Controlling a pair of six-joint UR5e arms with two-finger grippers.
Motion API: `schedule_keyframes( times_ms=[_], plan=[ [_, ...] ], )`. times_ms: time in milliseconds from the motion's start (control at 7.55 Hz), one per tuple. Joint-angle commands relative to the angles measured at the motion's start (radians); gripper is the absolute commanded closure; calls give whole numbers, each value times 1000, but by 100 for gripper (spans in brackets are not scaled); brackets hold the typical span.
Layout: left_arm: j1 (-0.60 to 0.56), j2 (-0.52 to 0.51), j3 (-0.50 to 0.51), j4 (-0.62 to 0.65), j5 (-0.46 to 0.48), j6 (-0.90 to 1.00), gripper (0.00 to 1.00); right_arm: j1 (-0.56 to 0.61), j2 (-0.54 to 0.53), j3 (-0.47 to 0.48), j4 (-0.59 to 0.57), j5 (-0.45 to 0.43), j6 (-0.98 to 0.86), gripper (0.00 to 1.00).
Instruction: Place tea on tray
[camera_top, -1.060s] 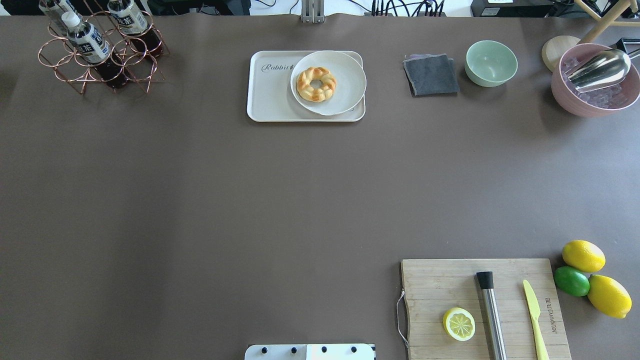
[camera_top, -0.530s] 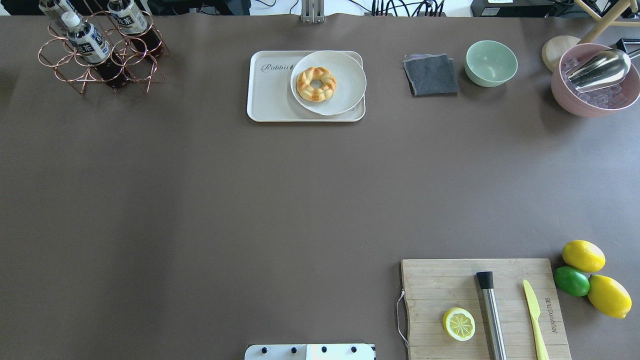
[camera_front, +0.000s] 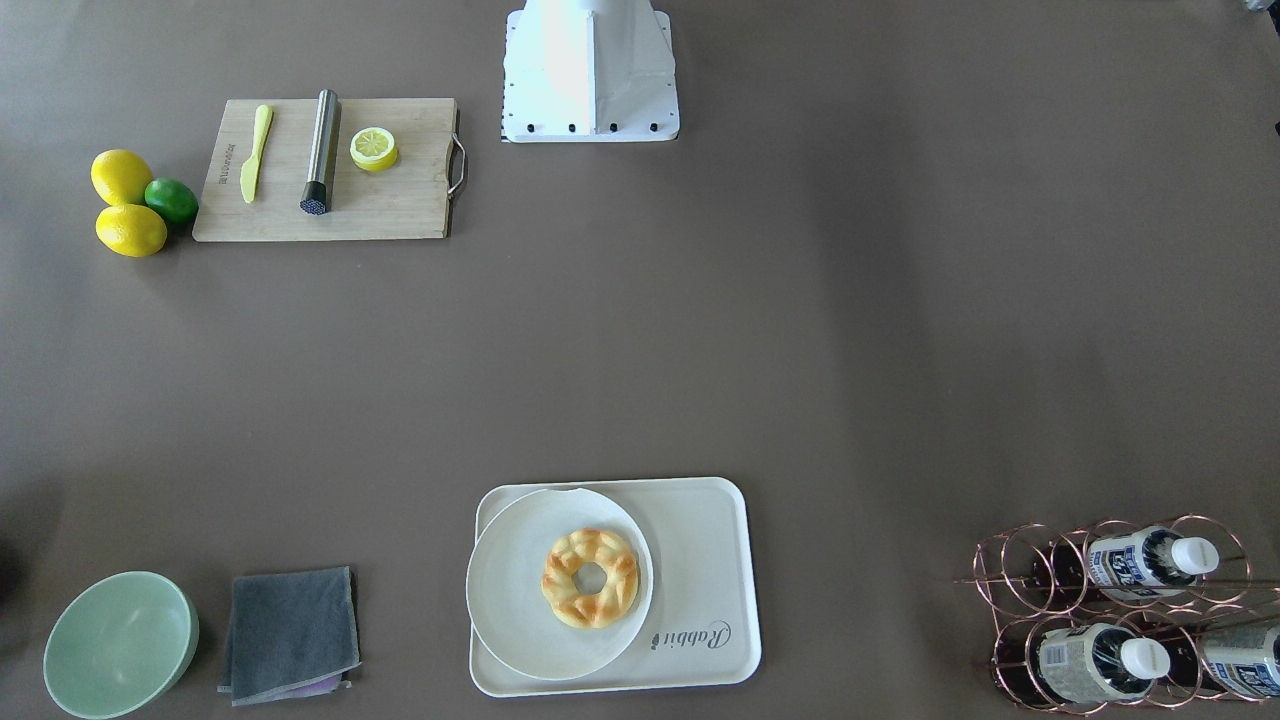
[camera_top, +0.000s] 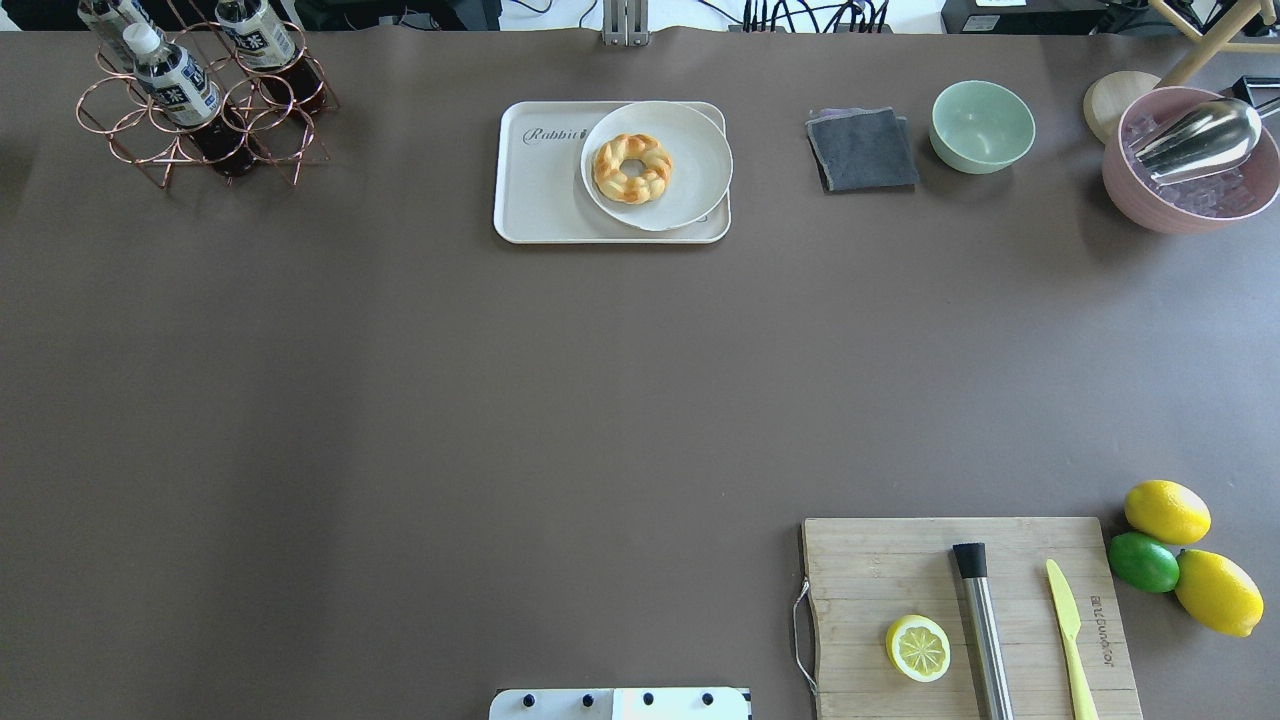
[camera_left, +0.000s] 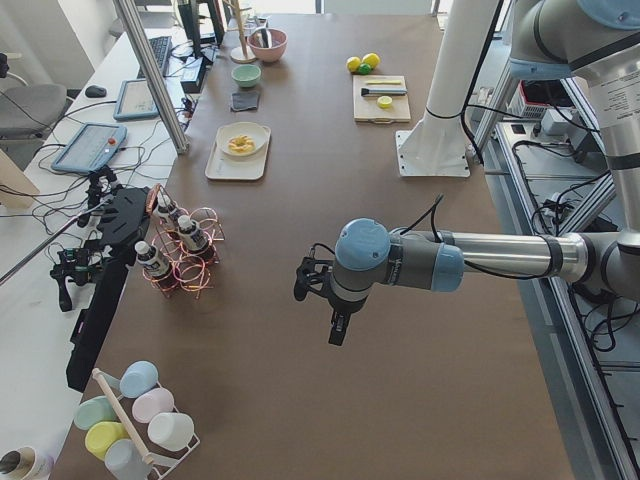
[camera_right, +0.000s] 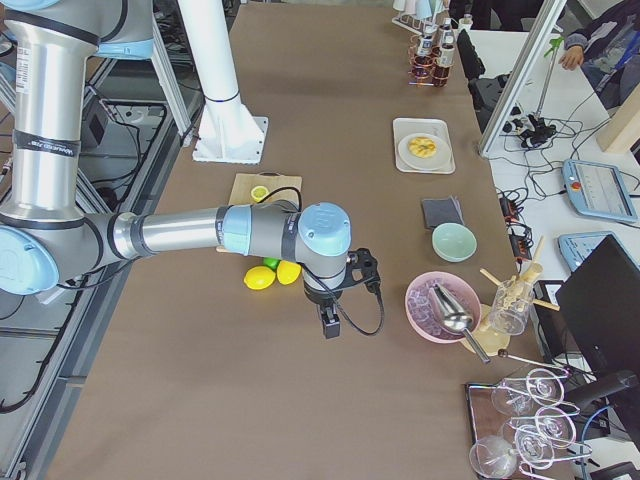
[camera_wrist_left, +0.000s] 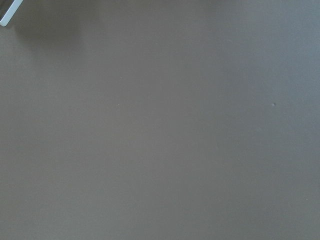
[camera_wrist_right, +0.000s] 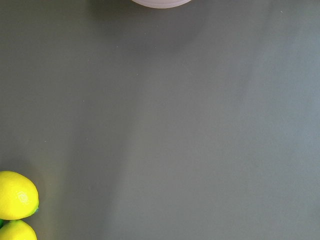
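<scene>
Tea (camera_top: 177, 88) in wire rack (camera_top: 140, 150), eleven o'clock: I risk snagging its rings. Plate (camera_top: 690, 190) crowds tray (camera_top: 540, 200), twelve o'clock. Left claw (camera_left: 336, 330), right claw (camera_right: 328, 327): both are empty; open or closed, I cannot tell.

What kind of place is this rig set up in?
Probably a robotics lab, its table staged as a drinks counter: left arm over it, control tablets on a side desk, and tea bottles in a wire rack, a plated doughnut on the tray, a cutting board.

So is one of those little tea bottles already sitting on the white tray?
No, the tray holds only a plate with a ring pastry; the tea bottles are off to the side in a wire rack.
</scene>
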Motion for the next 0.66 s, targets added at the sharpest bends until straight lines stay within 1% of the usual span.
schedule_keyframes(
  times_ms=[0, 133, 265, 398, 530],
  plan=[
    [17, -8, -10, -27, 2, -48, 2, -1, 0, 4, 1, 2, 1, 0],
    [28, -27, -13, -34, 0, -86, 2, -1, 0, 4, 1, 4, -1, 0],
    [59, -97, -9, -34, -9, -120, 3, -2, -14, 4, 1, 7, -1, 0],
    [135, -201, 16, -31, 3, -187, 5, -2, -16, 4, 1, 10, -1, 0],
    [160, -281, 72, -43, 9, -234, 6, -2, -19, 6, 1, 10, -1, 0]
  ],
)
